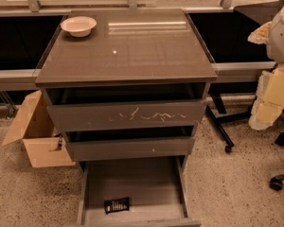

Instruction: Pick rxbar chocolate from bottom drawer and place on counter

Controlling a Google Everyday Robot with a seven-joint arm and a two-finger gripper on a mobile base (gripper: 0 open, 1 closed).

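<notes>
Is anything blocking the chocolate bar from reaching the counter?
Nothing visible. The rxbar chocolate lies uncovered in the open bottom drawer; the counter has a white bowl in one far corner. Gripper: open, at the right edge of the view.

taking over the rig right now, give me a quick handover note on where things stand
Pincer: at the right edge of the camera view, wide open.
The small flat black-wrapped rxbar chocolate bar lies flat near the front left of the grey bottom drawer, which is pulled out.
The glossy grey-brown counter top has a round white bowl at its back left corner.
Done: the drawer is open and the bar is exposed.
Left: reach in, grasp the bar, lift it out, and set it on a bare part of the counter top.
</notes>
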